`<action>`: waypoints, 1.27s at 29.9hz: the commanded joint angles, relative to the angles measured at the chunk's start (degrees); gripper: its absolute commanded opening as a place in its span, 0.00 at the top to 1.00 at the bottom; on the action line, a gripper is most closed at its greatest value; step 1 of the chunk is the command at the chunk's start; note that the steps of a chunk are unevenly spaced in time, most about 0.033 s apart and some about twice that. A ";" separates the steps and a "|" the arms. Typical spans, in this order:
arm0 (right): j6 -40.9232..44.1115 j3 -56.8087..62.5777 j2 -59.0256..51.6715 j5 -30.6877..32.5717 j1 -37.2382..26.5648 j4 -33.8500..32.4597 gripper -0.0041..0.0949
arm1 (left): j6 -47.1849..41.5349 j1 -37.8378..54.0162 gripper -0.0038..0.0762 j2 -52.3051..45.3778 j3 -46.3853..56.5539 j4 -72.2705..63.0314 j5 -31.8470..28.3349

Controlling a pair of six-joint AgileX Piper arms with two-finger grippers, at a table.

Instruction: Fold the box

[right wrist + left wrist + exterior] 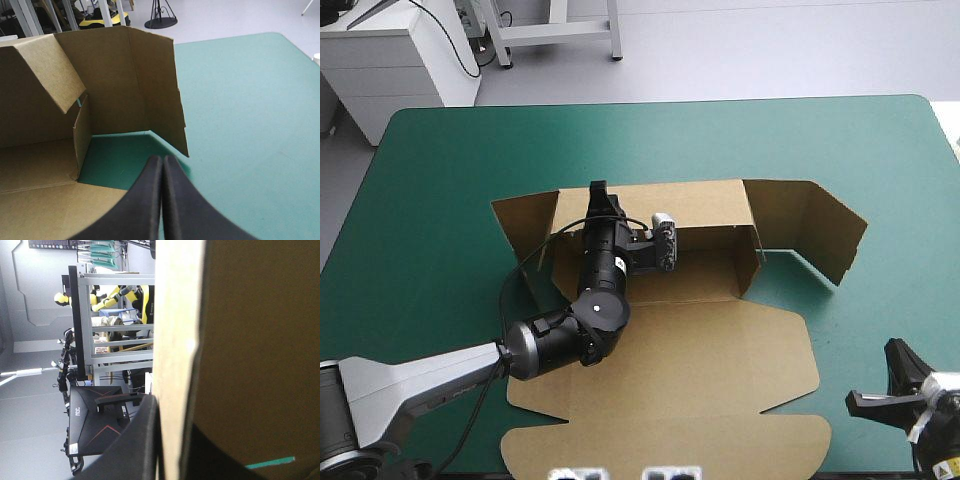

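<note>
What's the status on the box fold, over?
Left hand shut on raised far wall of the brown cardboard box. Right hand shut, holding nothing, off the box's right side. Lid panel flat. Nothing blocking.

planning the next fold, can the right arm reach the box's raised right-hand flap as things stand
Probably yes. The right gripper, shut, is over bare teal-green cover with the box's raised flap ahead and nothing between. The left gripper holds the back wall, out of the way.

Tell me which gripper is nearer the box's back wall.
Left. The left gripper is shut on the top of the back wall; the right gripper hangs off the box, by the near right corner of the table.
</note>
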 commanded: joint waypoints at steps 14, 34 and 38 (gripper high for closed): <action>-13.60 -45.52 56.50 5.91 -0.42 9.18 0.98 | -1.39 -0.54 0.96 -2.51 -1.19 2.47 1.86; -20.20 -64.54 90.29 9.49 -0.42 29.05 0.98 | -1.39 -0.54 0.96 -2.51 -1.19 2.47 1.86; -20.41 -64.54 91.09 16.09 -0.42 28.71 0.98 | -1.39 -0.54 0.96 -2.51 -1.19 2.47 1.86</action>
